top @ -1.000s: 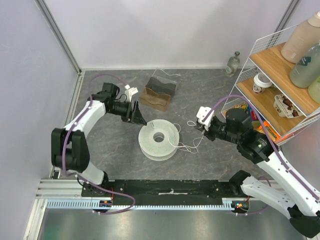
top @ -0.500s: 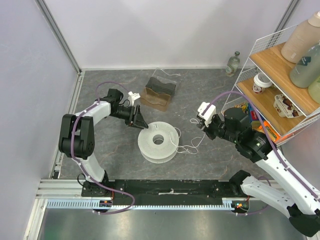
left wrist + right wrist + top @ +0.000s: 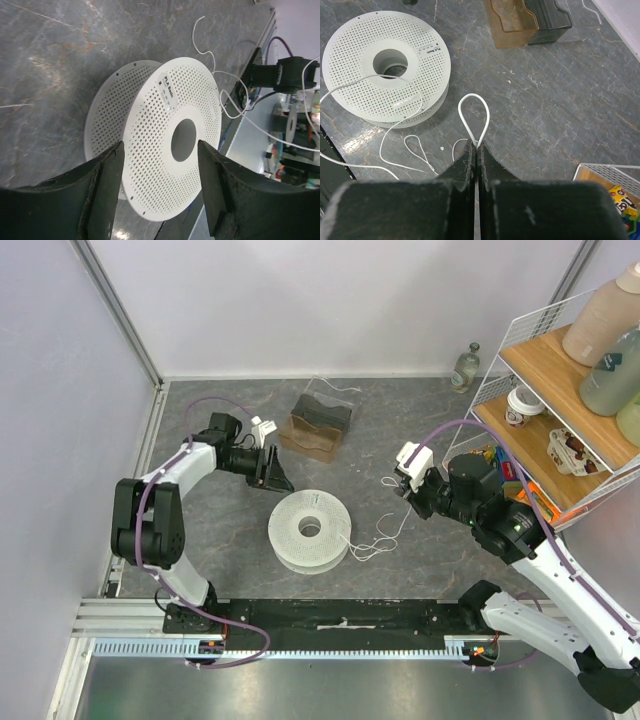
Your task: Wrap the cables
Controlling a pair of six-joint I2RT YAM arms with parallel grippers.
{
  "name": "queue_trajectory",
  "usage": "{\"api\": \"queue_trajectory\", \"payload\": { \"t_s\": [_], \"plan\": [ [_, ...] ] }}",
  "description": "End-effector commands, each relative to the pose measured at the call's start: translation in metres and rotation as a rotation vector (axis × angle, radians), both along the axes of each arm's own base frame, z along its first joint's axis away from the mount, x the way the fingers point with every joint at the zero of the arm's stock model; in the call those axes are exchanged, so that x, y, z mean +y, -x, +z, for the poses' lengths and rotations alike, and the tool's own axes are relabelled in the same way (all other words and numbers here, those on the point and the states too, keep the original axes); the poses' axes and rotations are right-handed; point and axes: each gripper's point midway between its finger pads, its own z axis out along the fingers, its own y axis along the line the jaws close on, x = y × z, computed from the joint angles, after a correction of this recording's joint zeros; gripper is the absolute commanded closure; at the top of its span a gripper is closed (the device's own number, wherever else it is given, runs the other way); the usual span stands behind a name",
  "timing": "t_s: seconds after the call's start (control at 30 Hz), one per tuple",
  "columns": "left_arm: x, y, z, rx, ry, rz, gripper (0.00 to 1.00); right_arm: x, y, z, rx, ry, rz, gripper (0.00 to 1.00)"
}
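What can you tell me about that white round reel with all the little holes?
The reel looks like white plastic: two round discs peppered with small holes, one above the other, with a wide hole through the middle and small labels on the top disc. It lies flat on the grey stone-patterned table. A thin white wire loops beside it. The left claw stands open beside it, apparently not touching.

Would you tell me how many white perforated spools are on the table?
1: the white perforated plastic spool lies flat midway across the grey marbled table; no other shows.
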Motion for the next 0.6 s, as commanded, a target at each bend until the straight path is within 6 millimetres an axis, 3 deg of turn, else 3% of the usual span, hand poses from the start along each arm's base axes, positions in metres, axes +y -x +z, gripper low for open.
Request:
{"api": "queue_trajectory", "payload": {
  "t_s": [0.0,0.17,0.4,0.57],
  "plan": [
    [0.024,-0.014,0.012,-0.091,-0.081,0.002,0.33,0.001,-0.003,0.017,-0.024,-0.033,-0.008,1.0],
    [0.033,-0.003,-0.022,0.039,-0.157,-0.018,0.29,0.0,-0.006,0.02,-0.02,-0.048,-0.041,1.0],
    [0.01,0.014,-0.013,0.066,0.05,-0.11,0.31,0.004,-0.008,0.022,-0.01,-0.024,-0.021,1.0],
    [-0.003,0.024,-0.02,0.151,0.126,-0.136,0.43,0.013,-0.003,0.026,-0.026,-0.021,0.061,1.0]
  ]
}}
